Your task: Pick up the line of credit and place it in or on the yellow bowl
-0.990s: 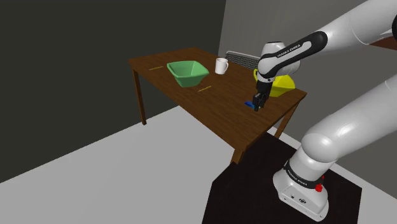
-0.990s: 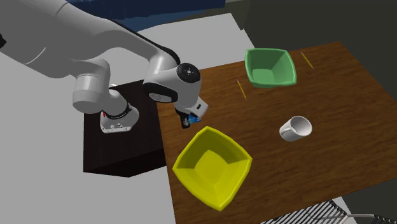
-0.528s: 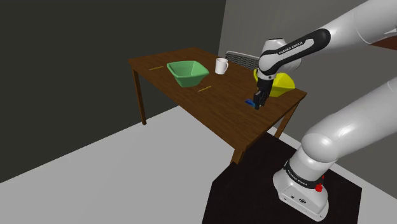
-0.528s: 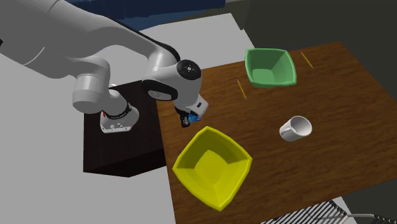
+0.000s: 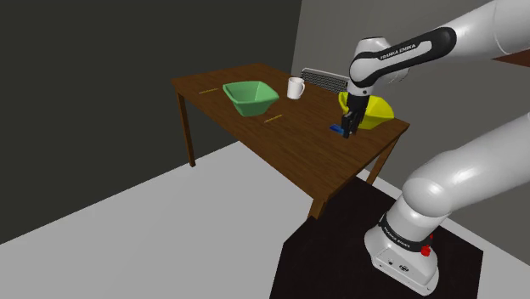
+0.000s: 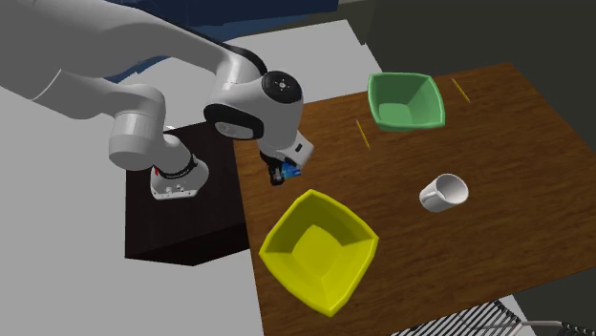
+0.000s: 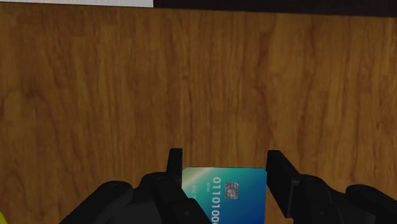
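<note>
There, the gripper [image 7: 226, 167] was clasped on the card [image 7: 224, 194], with one black finger [image 7: 175, 167] against each of its opposite edges. The card's face was blue-green, with a chip and white digits. Beyond it lay the brown wood of the table [image 7: 191, 83]. In the shoulder view the gripper [image 5: 346, 129] pointed down over the table's near end, and the card [image 5: 336, 128] showed as a small blue patch at its tips. The yellow bowl [image 5: 380, 109] sat just beside it, toward that view's right. Well apart, farther along the table, stood a green bowl [image 5: 250, 98] and a white mug [image 5: 295, 87]. The dark stand [image 5: 340, 255] sat on the floor below the table's end.
</note>
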Robot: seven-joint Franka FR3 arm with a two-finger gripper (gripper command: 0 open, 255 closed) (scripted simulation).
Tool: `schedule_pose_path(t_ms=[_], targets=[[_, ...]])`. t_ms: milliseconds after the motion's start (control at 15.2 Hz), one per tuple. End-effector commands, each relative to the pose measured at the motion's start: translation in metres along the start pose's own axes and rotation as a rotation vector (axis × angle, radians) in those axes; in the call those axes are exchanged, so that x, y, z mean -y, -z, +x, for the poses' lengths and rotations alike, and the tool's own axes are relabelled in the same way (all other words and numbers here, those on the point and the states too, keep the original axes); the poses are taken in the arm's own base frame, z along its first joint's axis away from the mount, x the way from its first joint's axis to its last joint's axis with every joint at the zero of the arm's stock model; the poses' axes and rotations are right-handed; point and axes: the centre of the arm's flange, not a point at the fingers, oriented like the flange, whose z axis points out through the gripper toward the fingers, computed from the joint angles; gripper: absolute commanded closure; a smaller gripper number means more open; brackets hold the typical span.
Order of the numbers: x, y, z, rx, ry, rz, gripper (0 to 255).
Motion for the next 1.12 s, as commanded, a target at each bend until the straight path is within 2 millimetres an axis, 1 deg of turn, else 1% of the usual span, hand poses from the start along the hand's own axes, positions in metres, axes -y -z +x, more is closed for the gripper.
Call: schedule_pose_path(t_ms=[0,1056], targets=[[0.000,0.011,-0.002,0.000,0.000,0.000,255],[0.002,0.095,-0.014,0.000,0.000,0.000,255]])
